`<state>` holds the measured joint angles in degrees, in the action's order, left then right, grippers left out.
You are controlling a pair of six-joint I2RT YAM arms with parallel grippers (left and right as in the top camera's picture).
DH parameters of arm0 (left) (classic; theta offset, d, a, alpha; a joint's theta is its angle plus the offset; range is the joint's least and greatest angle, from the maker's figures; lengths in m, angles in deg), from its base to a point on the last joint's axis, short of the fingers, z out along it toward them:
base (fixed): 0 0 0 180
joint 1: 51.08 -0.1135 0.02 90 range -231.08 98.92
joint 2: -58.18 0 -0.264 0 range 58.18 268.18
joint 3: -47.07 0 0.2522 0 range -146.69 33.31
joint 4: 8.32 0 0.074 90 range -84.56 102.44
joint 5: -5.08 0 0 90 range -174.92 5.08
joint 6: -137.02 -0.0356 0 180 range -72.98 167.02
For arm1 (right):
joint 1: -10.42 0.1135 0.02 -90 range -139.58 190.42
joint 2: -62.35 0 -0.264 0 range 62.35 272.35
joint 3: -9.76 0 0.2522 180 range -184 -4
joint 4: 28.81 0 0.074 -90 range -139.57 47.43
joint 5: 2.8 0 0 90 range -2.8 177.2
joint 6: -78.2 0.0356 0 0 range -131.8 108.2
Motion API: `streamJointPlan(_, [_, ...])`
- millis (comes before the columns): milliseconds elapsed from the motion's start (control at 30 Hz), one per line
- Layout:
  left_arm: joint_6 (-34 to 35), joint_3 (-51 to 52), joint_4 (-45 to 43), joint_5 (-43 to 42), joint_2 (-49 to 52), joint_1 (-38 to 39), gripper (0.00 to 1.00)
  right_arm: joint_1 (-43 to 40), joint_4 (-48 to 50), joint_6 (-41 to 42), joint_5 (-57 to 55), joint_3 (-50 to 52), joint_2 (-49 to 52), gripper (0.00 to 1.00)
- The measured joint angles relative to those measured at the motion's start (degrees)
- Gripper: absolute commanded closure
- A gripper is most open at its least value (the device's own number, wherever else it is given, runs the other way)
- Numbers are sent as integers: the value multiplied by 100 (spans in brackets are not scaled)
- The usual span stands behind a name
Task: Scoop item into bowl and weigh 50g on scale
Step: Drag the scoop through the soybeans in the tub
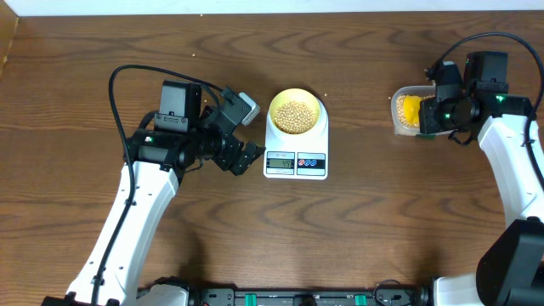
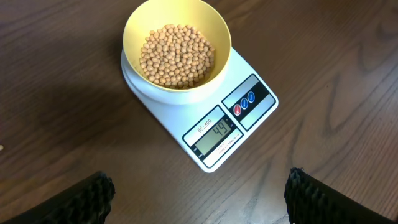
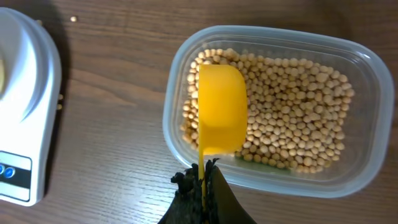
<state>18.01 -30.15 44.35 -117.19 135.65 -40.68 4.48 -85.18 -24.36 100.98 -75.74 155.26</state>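
Observation:
A pale-yellow bowl with tan beans in it sits on the white scale at the table's middle. The scale's display is lit. My left gripper hangs open just left of the scale, with bare wood between its fingers. At the far right my right gripper is shut on the thin handle of a yellow scoop. The scoop is turned hollow side down over the beans in a clear container.
The clear plastic container stands on the wood right of the scale, under the right wrist. A few stray beans lie on the table near the scale's edge. Black cables loop above both arms.

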Motion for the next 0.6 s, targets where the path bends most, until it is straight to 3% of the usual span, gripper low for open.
streamJointPlan(167, [0,0,0,0,0,0,10,0,-2,-26,673,0,0,99])
streamJointPlan(600, [0,0,0,0,0,0,10,-190,-120,-63,933,0,0,99])
